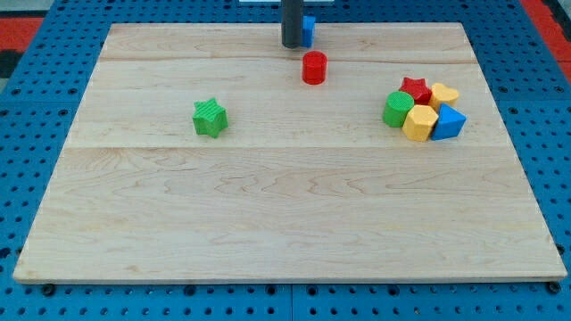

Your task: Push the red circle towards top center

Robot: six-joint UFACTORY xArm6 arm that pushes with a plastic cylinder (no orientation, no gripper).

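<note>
**Nearly there: red circle just short of top centre**

Already the red circle (314,68) sits high on the board (268,223), a little right of the middle line and only a short way below the top edge. Our tip (292,45) stands above and just to the left of it, apart from it, and close beside a blue block (308,29) that is partly hidden behind the rod (its shape we cannot make out). The rod carries no jaws, so nothing is held; the tip simply rests at table height, touching no block that we can see.

We judge this a poor side to push from: the tip is on the far side of the circle, so it would need to travel round to the view's bottom before nudging upward.

Room is ample below and to the left, where only the green star (211,118) lies, well apart. The cluster at the view's right, red star (413,86), green block (397,109), two yellow blocks (420,122) and a blue one (451,122), stays clear of the path. The top edge is near, so any push should be short.
</note>
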